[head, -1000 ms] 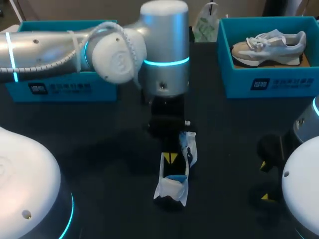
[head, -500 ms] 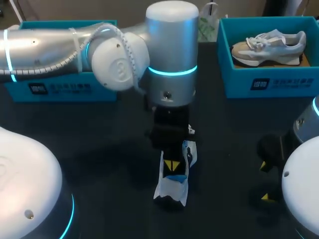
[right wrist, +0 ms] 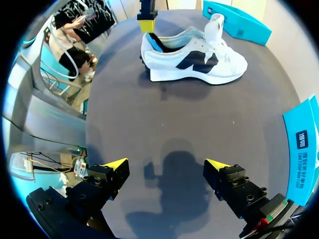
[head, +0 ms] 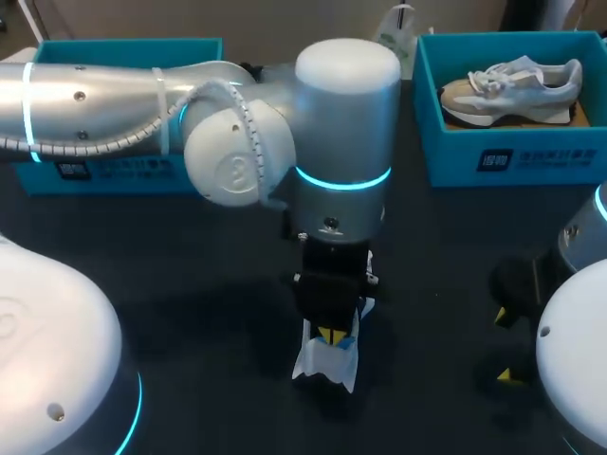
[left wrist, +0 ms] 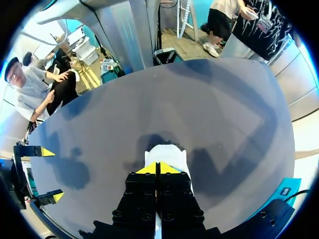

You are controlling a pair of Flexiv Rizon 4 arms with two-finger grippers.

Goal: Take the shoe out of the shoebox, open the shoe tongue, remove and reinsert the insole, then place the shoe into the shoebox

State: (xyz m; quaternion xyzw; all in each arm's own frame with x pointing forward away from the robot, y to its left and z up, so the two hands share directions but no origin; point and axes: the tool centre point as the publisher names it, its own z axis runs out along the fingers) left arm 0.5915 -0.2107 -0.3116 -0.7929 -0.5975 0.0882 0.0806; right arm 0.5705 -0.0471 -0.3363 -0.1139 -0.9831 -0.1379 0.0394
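Head view: white shoe (head: 327,362) forefoot hidden under left arm (head: 341,142), heel end only visible. right gripper (head: 505,346) partly masked by right arm (head: 574,351). left shoebox (head: 123,47) interior occluded.

Dark matte table (head: 190,275), evenly lit

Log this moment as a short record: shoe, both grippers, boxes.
White shoe: upright on the table, outside both boxes.
Left gripper: shut, at the shoe's heel opening; what it pinches is hidden.
Right gripper: open, over bare table, apart from the shoe.
Right box: holds a second shoe.
Left box: inside not visible.
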